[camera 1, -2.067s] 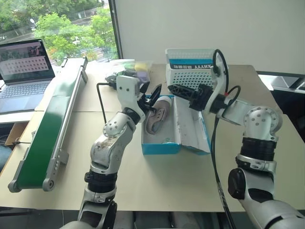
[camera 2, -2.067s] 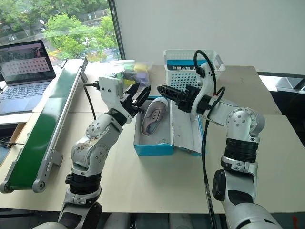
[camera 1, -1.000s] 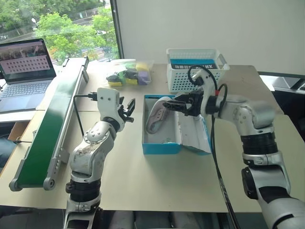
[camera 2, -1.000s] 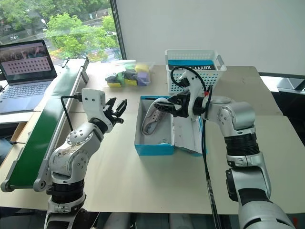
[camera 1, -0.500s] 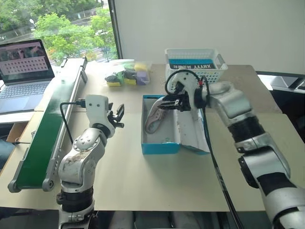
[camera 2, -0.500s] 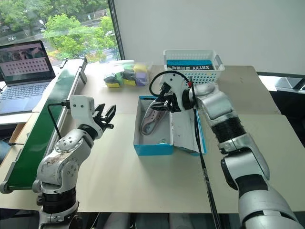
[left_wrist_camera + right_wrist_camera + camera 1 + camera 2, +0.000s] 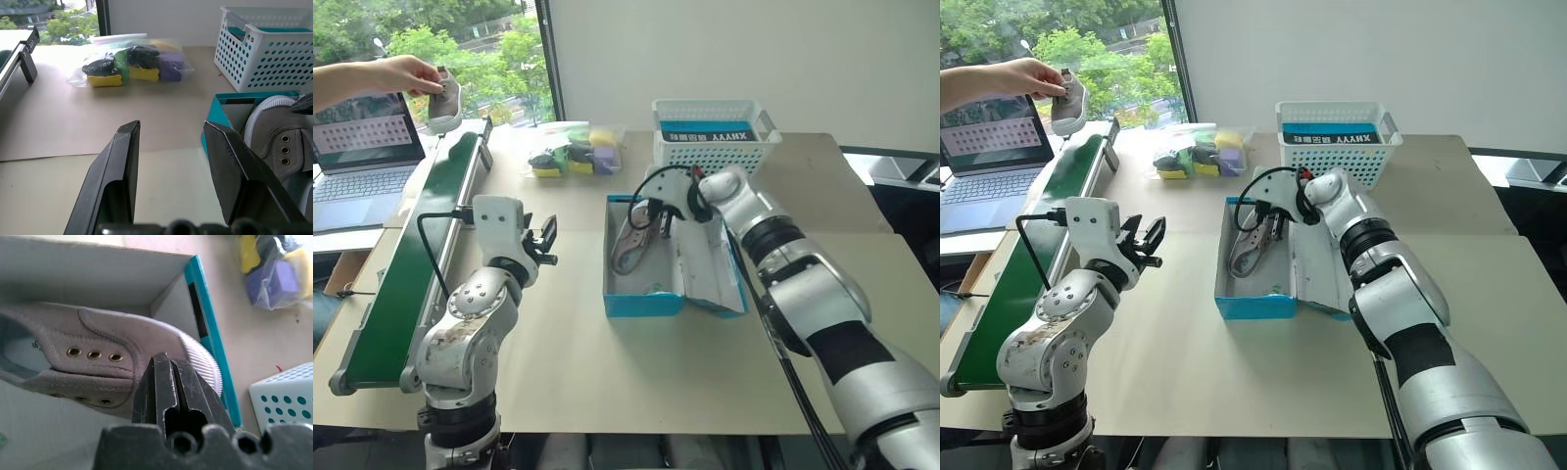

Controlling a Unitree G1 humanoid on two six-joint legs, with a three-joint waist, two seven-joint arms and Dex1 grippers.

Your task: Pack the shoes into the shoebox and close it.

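Spread left fingers (image 7: 124, 181) hold nothing, beside the shoebox (image 7: 644, 299). Right fingers (image 7: 168, 387), pressed together, touch the one shoe (image 7: 1249, 247) inside. Farther off, a person's hand (image 7: 406, 74) holds the second shoe (image 7: 444, 101); lid unclosed.

white lettering on blue box (image 7: 715, 128) in basket, not legible

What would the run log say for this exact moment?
shoe: in open shoebox | right tool: shut, against shoe | left tool: open, empty | second shoe: in person's hand
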